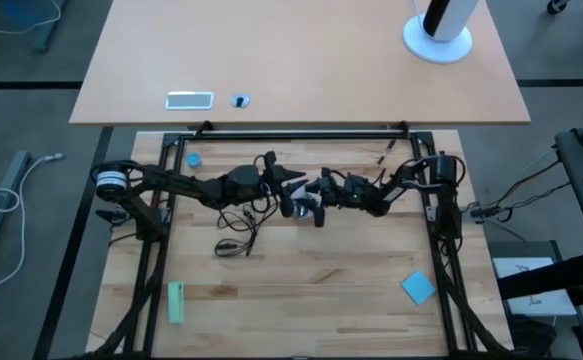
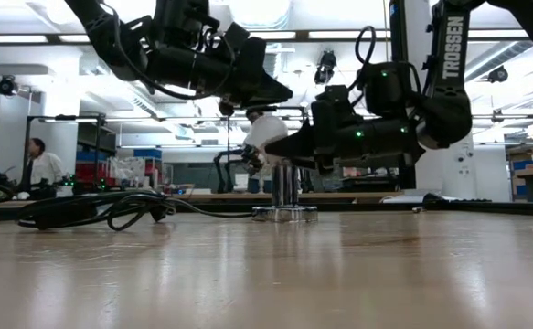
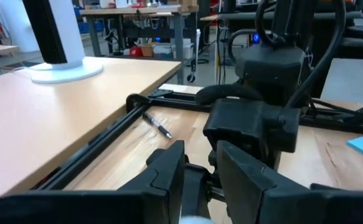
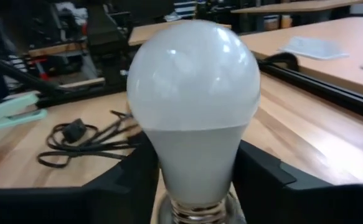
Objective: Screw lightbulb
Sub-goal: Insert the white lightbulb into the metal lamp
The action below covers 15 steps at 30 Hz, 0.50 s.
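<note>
The right gripper [image 4: 193, 180] is gripping the lightbulb [image 4: 193, 106], its two dark fingers [image 4: 265, 177] pressing against the pale lower body on both sides; the rounded head is filling the centre of the right wrist frame, standing upright, with the threaded base showing at the bottom edge. In the low frame the lightbulb [image 2: 264, 131] is sitting just above centre, over the shiny silver socket [image 2: 285, 194] standing on the table [image 2: 339, 274]. The right gripper [image 2: 280, 146] is reaching in from the right of that frame.

The left gripper [image 1: 289, 185] is hovering just left of the frame's centre in the high view, close beside the right gripper [image 1: 316, 205]; I cannot tell whether its fingers [image 3: 162, 171] are closing on anything.

A black cord [image 1: 239, 232] is lying in loops below the left gripper. A blue pad [image 1: 418, 287] is resting at lower right, a green object [image 1: 176, 301] at lower left.
</note>
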### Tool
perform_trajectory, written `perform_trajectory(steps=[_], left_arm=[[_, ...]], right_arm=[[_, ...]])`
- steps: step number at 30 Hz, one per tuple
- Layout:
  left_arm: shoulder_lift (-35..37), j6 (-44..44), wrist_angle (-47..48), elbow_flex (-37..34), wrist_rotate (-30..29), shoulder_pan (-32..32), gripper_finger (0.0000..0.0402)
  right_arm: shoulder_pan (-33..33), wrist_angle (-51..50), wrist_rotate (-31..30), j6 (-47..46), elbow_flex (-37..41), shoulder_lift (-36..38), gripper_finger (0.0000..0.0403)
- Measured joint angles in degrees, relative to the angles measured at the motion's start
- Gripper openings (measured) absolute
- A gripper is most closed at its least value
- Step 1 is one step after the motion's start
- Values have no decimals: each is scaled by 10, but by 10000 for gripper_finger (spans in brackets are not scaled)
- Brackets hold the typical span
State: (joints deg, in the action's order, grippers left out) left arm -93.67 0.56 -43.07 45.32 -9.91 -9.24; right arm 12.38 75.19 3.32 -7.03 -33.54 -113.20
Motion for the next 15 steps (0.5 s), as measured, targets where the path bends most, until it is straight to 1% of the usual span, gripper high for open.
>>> perform_trajectory(steps=[4,9,10,13,15], left_arm=[[17,4,-1,-1,0,1,95],[42,-1,-4,-1,3,1,105],[45,0,-3,-1,13,0,108],[46,0,-9,-1,66,0,116],[46,0,-21,-2,79,1,122]], right_arm=[[0,19,-6,-4,19,3,137],[0,84,-10,-20,40,3,142],[0,98,-16,-22,43,3,146],[0,135,-20,-22,52,3,151],[0,136,-20,-19,56,3,148]])
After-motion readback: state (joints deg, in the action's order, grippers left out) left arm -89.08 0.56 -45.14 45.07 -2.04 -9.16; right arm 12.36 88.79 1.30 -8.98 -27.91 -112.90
